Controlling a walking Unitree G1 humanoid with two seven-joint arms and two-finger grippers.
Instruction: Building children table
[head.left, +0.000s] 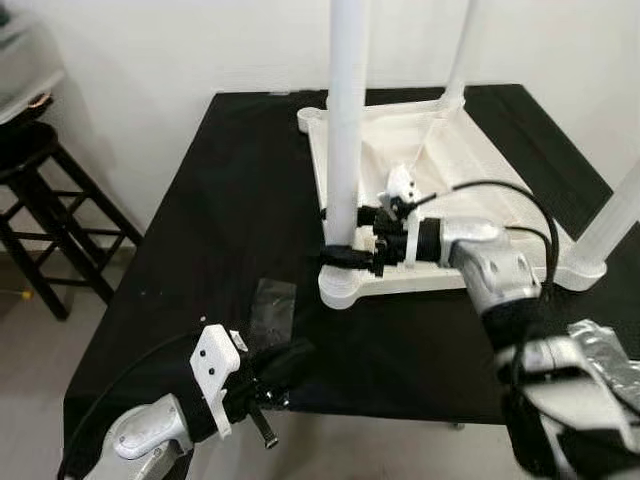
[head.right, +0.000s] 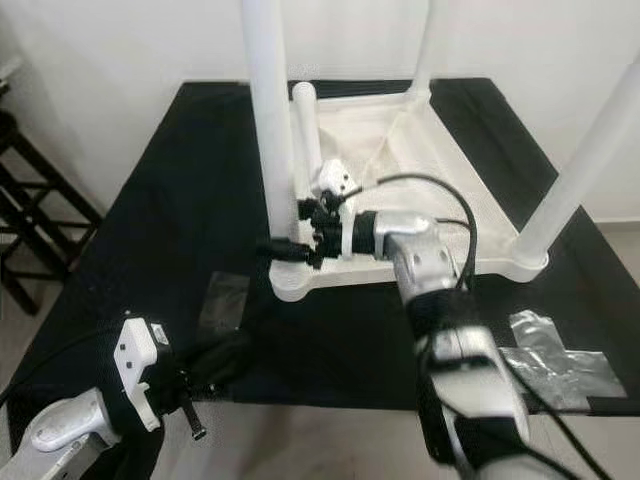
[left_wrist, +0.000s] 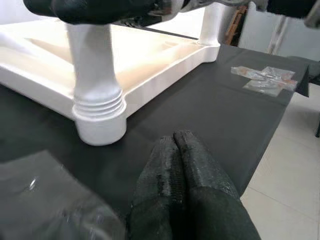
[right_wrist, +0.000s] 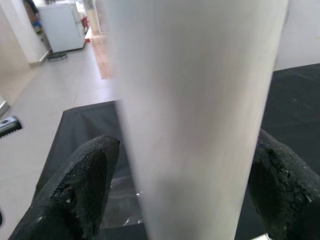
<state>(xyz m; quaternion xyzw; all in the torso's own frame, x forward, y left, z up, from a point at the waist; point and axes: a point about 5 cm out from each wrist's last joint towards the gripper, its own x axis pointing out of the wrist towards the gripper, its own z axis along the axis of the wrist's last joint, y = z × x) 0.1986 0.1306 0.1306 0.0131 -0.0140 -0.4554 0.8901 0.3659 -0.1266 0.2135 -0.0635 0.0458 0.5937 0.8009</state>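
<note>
Black cloth covers the tabletop (head.left: 200, 230), where the right claw (head.left: 345, 257) clamps the near white leg (head.left: 346, 120) just above its corner socket on the upturned children's table (head.left: 440, 160). Its wrist view shows fingers (right_wrist: 75, 185) on both sides. The left claw (left_wrist: 175, 165), pressed shut and empty, rests by clear plastic wrap (head.left: 273, 305).

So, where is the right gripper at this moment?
In the head views the right gripper is over the black table, with its jaws around the bottom of the near-left white leg of the upturned small table.
</note>
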